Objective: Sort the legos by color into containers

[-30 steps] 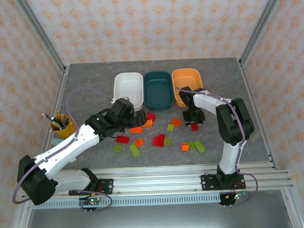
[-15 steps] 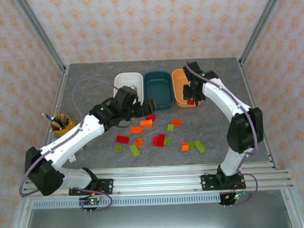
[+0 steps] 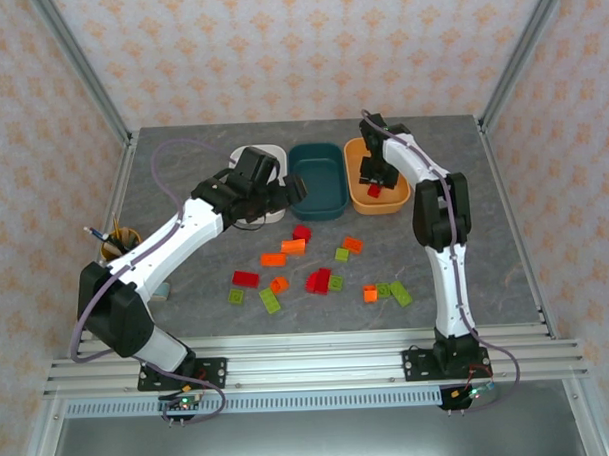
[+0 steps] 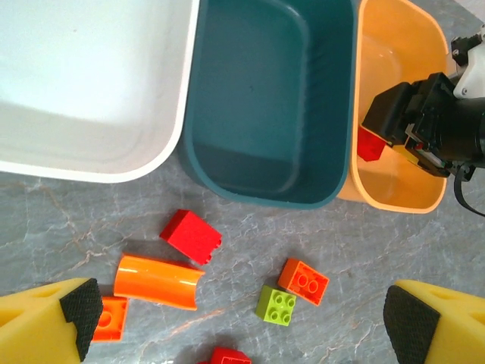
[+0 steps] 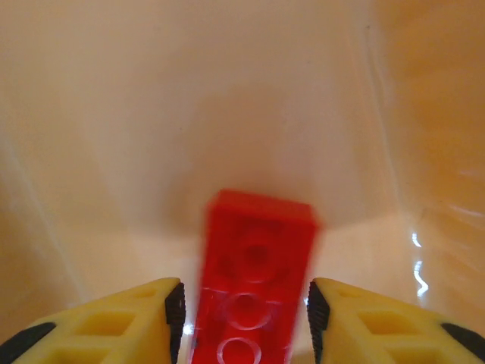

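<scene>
Your right hand point(image 5: 244, 302) has swung from the counter point(image 3: 486, 267) to over the orange bin point(image 3: 405, 198) and just parted narrowly, the red brick point(image 5: 258, 254) slipping free between its fingers, while your left hand point(image 4: 246, 317) hangs wide open.

Entry: legible writing. We find no text, label, brand, number or sign that can be read on any surface.
Note: the stud tops of the legos point(image 4: 303, 280) on the desk show no writing that we can make out, and the red lego point(image 5: 254, 280) in the right wrist view is blurred.
</scene>
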Controlling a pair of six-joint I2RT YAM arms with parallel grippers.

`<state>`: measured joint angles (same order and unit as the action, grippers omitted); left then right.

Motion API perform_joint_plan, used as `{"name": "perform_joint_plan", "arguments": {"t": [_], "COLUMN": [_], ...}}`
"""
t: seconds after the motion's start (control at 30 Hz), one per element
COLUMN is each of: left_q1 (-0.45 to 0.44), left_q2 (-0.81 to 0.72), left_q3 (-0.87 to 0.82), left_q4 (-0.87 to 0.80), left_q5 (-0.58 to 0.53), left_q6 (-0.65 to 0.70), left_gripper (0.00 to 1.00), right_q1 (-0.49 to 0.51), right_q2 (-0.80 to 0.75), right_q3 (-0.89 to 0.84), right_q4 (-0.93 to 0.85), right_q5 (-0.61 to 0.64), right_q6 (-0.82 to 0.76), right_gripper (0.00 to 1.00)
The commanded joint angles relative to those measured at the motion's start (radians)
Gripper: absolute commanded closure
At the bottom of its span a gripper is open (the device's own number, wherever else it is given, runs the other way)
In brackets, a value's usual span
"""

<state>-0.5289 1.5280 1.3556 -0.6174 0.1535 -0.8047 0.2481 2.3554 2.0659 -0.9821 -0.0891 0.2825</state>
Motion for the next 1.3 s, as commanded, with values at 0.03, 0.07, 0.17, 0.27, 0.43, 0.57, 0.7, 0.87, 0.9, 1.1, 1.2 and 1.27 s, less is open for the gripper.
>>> {"name": "perform_joint_plan", "arguments": {"t": [0.03, 0.07, 0.17, 0.27, 0.43, 0.57, 0.7, 0.87, 0.9, 1.1, 1.2, 1.27], "left_q1": [0.007, 0.007, 0.007, 0.007, 0.003, -0.043, -0.065, -0.083, -0.084, -0.085, -0.084, -0.083], "left_q2": [-0.063, -0.076, -0.109, -0.132, -0.114, -0.007, 0.074, 0.169, 0.185, 0.267, 0.297, 0.320], "left_q3": [-0.044, -0.059, -0.093, -0.139, -0.234, -0.227, -0.212, -0.175, -0.168, -0.133, -0.112, -0.105], "left_q4": [-0.071, -0.083, -0.153, -0.224, -0.232, -0.279, -0.251, -0.220, -0.218, -0.184, -0.179, -0.177], "left_q5": [-0.033, -0.039, -0.063, -0.076, -0.024, -0.080, -0.098, -0.113, -0.117, -0.109, -0.112, -0.111], "left_q6": [-0.042, -0.043, -0.039, -0.043, 0.042, 0.165, 0.189, 0.186, 0.187, 0.209, 0.217, 0.217], "left_gripper": [0.02, 0.02, 0.02, 0.06, 0.08, 0.08, 0.00, 0.00, 0.00, 0.00, 0.00, 0.00], "right_q1": [0.004, 0.005, 0.018, 0.056, 0.151, 0.244, 0.342, 0.377, 0.379, 0.379, 0.379, 0.379], "right_q2": [-0.046, -0.066, -0.168, -0.325, -0.643, -0.866, -1.000, -1.118, -1.133, -1.166, -1.167, -1.167], "right_q3": [0.070, 0.074, 0.058, -0.059, -0.438, -0.737, -0.926, -1.076, -1.090, -1.121, -1.121, -1.120], "right_q4": [-0.078, -0.078, -0.075, -0.018, 0.172, 0.305, 0.375, 0.422, 0.421, 0.385, 0.382, 0.385], "right_q5": [0.009, 0.012, 0.035, 0.046, -0.038, -0.115, -0.173, -0.256, -0.262, -0.259, -0.256, -0.255], "right_q6": [-0.006, -0.009, -0.023, -0.046, -0.044, 0.027, 0.090, 0.148, 0.151, 0.148, 0.150, 0.152], "right_gripper": [0.40, 0.38, 0.38, 0.36, 0.29, 0.24, 0.19, 0.17, 0.16, 0.16, 0.16, 0.16]}}
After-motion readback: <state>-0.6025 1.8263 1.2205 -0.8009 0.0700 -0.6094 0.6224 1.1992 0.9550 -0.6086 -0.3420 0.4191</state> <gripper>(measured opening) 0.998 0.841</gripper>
